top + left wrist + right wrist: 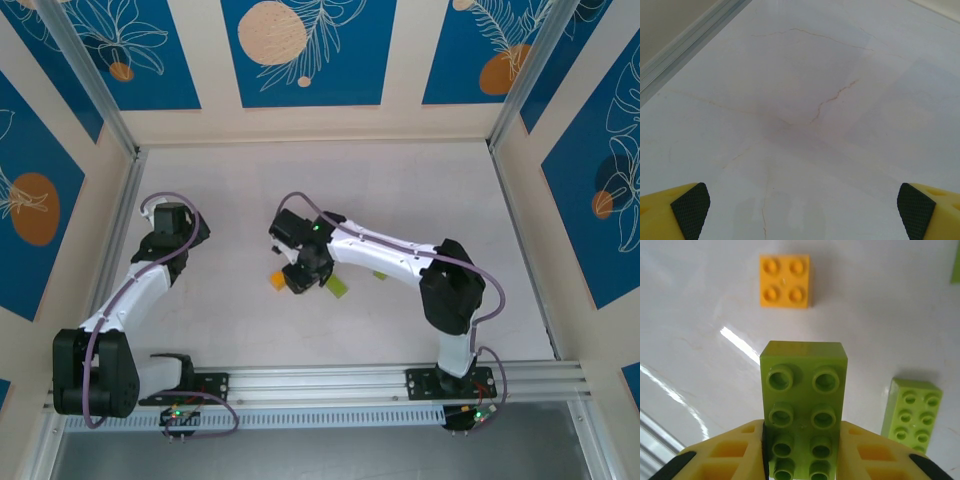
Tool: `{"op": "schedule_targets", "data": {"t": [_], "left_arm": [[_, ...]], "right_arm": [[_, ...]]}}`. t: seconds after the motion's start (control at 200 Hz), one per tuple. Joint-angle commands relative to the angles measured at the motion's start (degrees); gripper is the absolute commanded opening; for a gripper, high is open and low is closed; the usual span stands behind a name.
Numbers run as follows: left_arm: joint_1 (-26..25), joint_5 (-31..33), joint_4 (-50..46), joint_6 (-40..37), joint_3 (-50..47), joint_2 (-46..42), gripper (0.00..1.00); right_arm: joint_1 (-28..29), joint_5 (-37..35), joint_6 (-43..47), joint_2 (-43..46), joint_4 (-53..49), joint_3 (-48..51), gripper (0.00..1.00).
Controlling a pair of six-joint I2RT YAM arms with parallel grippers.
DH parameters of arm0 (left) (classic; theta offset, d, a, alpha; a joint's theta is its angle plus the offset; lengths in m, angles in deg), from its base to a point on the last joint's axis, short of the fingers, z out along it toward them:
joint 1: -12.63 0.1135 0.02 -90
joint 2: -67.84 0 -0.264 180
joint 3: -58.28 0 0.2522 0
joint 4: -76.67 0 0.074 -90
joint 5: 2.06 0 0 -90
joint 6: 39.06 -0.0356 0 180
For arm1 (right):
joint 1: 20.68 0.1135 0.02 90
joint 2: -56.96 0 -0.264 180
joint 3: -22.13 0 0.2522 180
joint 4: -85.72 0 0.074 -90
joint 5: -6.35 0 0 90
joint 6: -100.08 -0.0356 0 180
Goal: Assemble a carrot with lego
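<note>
The right jaws are clamped on a lime-green two-by-four brick (802, 410). They grip its long sides at the near end, studs toward the wrist camera, and the far half projects free. The left jaws stand apart and hold nothing, their black pads (690, 207) above bare worktop (815, 100) on the 9 o'clock side of the work area. The lego lies loose near the centre of the worktop under the right arm (400, 262), and no joined carrot is visible yet. An orange square brick (785, 280) sits at 9 o'clock from the held brick, apart from it. A second lime-green brick (912, 412) sits at 3 o'clock. The step in hand is probably mating the held brick with the orange one. Keep the held brick level and square its edges to the orange brick's edges. Align the studs with the sockets before applying any load, then press straight down. A loose orange brick may slide under an off-centre push, so the left jaws could brace it. Avoid sweeping the brick at 3 o'clock.
</note>
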Motion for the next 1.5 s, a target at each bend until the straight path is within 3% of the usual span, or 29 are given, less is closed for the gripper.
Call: {"op": "schedule_targets", "data": {"t": [0.0, 0.33, 1.495], "left_arm": [[1.0, -0.5, -1.2, 0.8, 1.9, 0.3, 0.99], [1.2, -0.7, -1.8, 0.7, 2.4, 0.7, 0.99], [1.5, -1.5, -1.9, 1.3, 3.2, 2.2, 0.99]], "right_arm": [[-1.1, 3.9, -0.9, -4.2, -4.8, -6.3, 0.33], [-1.8, 7.0, -0.8, -14.3, -11.4, -20.5, 0.33], [-1.4, 7.4, -0.7, -22.7, -10.6, -24.9, 0.32]]}}
